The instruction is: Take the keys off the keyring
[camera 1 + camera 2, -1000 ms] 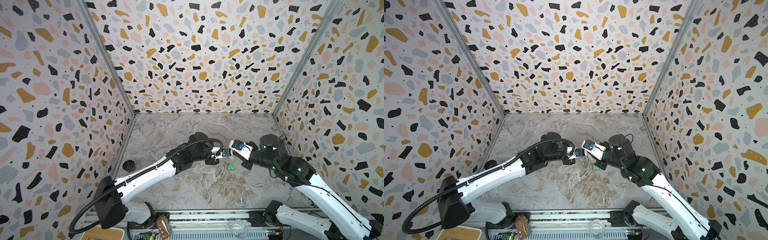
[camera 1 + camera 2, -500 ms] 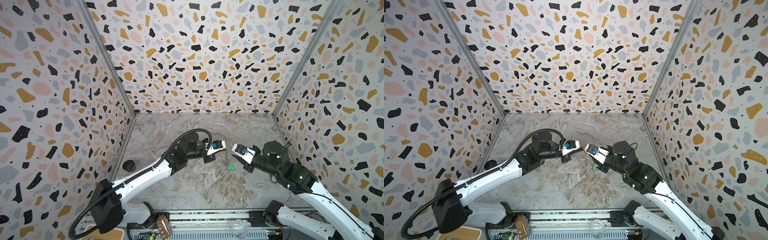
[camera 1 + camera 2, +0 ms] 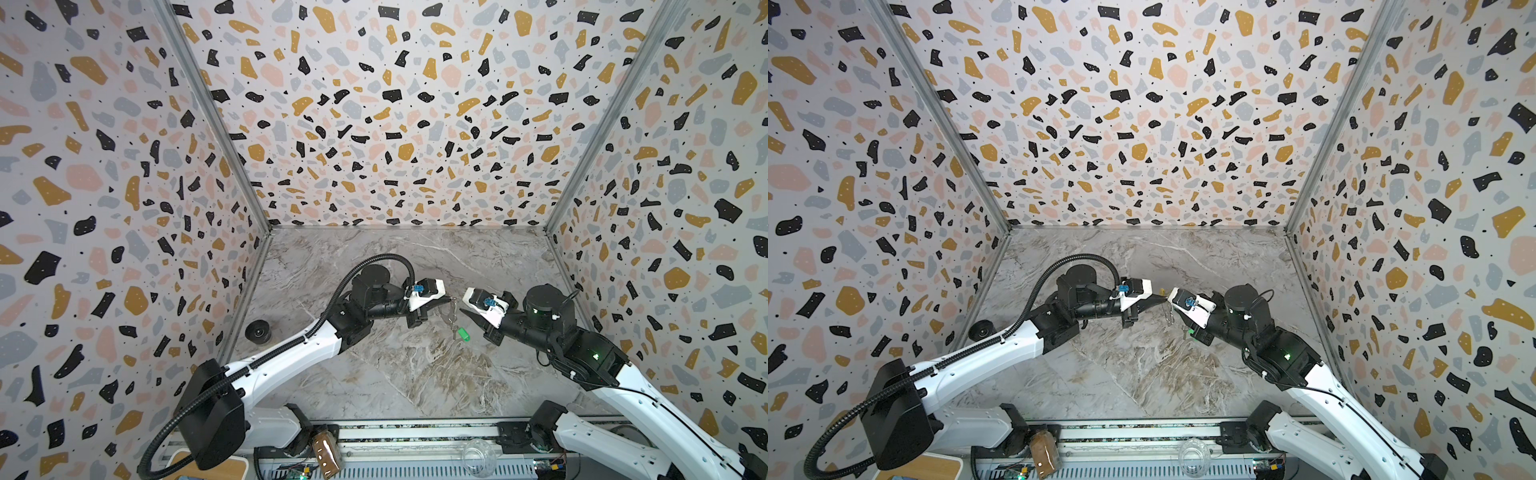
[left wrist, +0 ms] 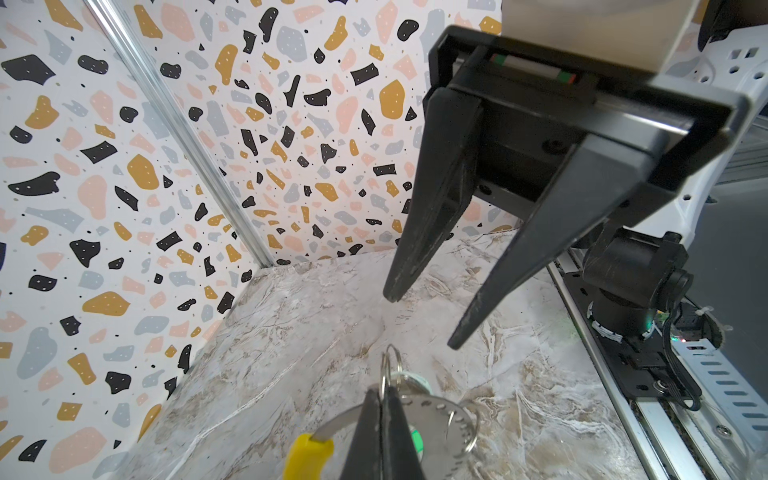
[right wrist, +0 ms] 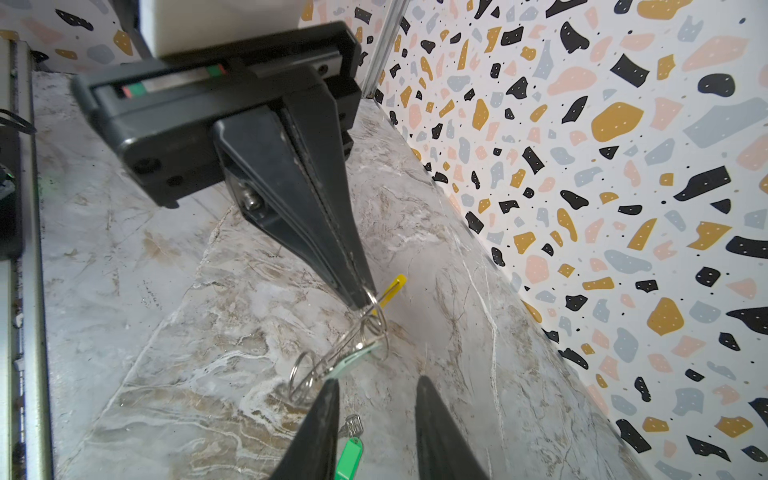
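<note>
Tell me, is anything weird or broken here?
Nothing broken or spilled. The green key seems to lie loose on the table, apart from the keyring pinched by the left gripper.

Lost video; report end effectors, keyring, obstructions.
Left end effector shut on large thin grey metal keyring. Right end effector open, empty. Pale-tagged silvery key on ring; green-tagged key below, attachment unclear. No obstruction.
</note>
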